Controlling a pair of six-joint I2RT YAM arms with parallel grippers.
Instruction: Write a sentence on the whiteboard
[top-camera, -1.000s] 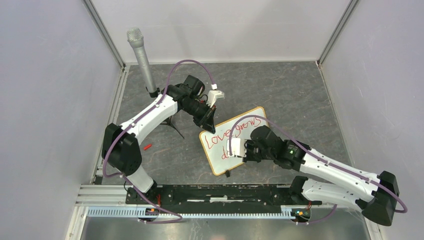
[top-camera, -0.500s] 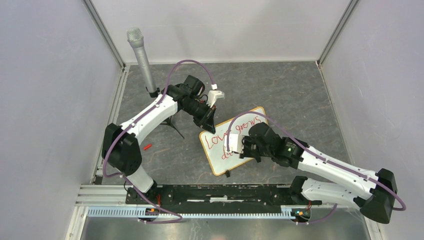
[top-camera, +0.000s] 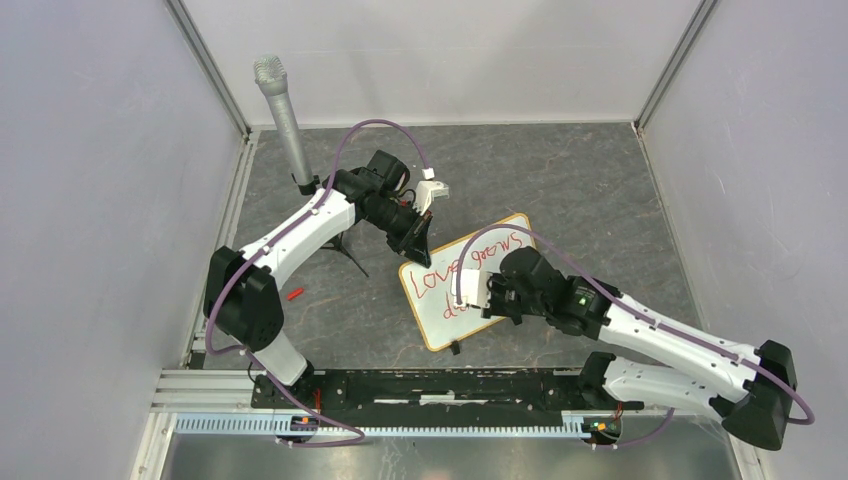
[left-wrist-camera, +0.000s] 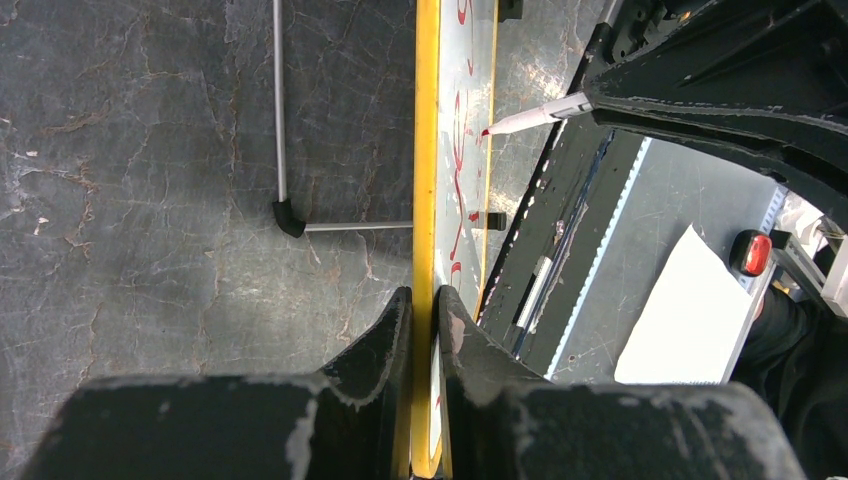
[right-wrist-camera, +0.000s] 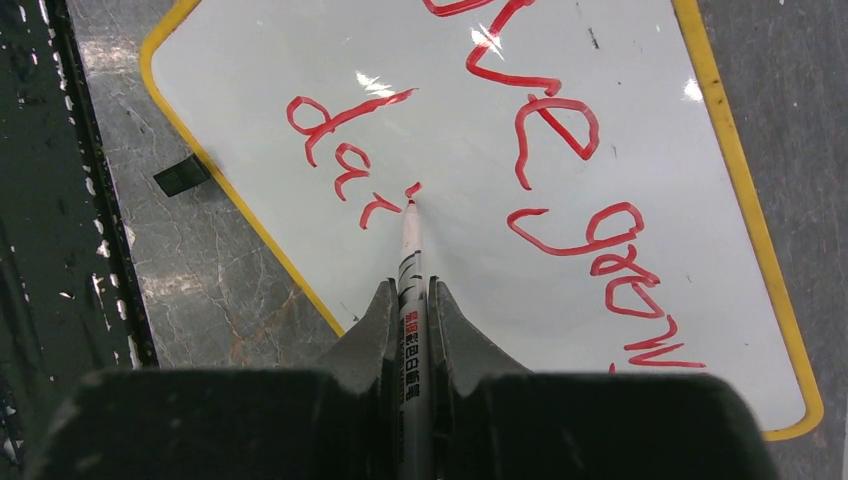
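Left arm arcs forward, elbow bent, left gripper (left-wrist-camera: 425, 295) pinching the edge of the whiteboard (top-camera: 430, 308) mid-desk (top-camera: 580, 180). Right arm stretches low, right gripper (right-wrist-camera: 410, 287) clamping the marker (right-wrist-camera: 409, 250), tip on the sentence (top-camera: 438, 275).

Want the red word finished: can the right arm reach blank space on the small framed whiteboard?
Probably yes: the right gripper holds a white red-tipped marker tip-down on the yellow-framed whiteboard, with bare surface beside the tip.

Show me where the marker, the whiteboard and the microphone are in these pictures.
marker (right-wrist-camera: 410, 255): right wrist view, on its white barrel behind the red tip.
whiteboard (right-wrist-camera: 260, 60): right wrist view, on bare white surface near a corner.
microphone (top-camera: 285, 115): top external view, on its grey handle.
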